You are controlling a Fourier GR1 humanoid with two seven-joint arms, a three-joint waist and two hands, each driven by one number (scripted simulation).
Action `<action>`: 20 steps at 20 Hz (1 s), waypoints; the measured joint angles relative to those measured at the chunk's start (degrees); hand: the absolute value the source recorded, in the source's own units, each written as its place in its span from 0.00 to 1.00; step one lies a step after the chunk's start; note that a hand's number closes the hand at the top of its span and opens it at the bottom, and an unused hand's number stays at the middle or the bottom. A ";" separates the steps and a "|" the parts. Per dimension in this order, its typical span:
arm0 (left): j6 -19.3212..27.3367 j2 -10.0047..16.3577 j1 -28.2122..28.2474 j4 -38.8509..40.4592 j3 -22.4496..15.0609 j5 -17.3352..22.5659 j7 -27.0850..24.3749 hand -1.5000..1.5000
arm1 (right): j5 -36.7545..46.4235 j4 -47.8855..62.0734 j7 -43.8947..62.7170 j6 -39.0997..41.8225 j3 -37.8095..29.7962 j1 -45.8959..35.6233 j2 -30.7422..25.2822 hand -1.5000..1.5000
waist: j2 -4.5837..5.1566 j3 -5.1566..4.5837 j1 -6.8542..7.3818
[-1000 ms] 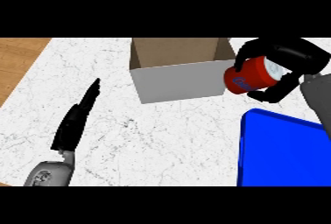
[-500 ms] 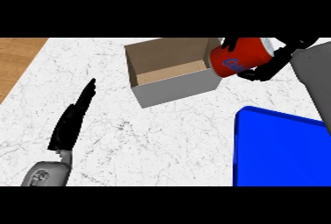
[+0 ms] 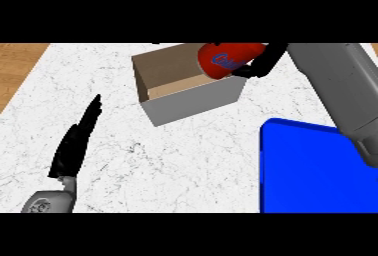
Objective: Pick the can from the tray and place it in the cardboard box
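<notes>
A red can point(image 3: 225, 60) with blue lettering hangs over the open top of the cardboard box point(image 3: 190, 97), near its far right corner. My right hand point(image 3: 260, 62) is curled round the can from the right, and its grey forearm runs down the right side of the view. The blue tray point(image 3: 314, 170) lies at the lower right with nothing showing on it. At the lower left my left hand point(image 3: 74, 142) rests open, fingers straight and pointing away from me.
The counter top point(image 3: 170, 160) is white marble. A strip of wooden floor point(image 3: 18, 65) shows past its left edge.
My right hand has carried the can up and to the left, from beside the box's right wall to above its opening. The view has shifted. The left hand stays as it was.
</notes>
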 measured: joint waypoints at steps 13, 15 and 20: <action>-0.01 0.61 1.50 -0.28 1.58 0.37 -0.19 0.50 | 6.36 14.11 -0.54 -6.13 8.83 -7.37 15.45 1.00 | -0.63 -0.02 -2.45; -0.11 0.78 1.57 -0.39 1.80 0.38 -0.14 0.50 | 6.99 16.46 -0.55 -6.86 9.13 -8.63 16.85 0.00 | -0.96 0.04 -2.65; 0.37 0.01 1.39 -0.06 1.35 -0.18 -0.69 0.50 | 6.50 20.45 0.76 -7.41 10.16 -9.39 19.46 0.00 | -1.24 0.07 -2.28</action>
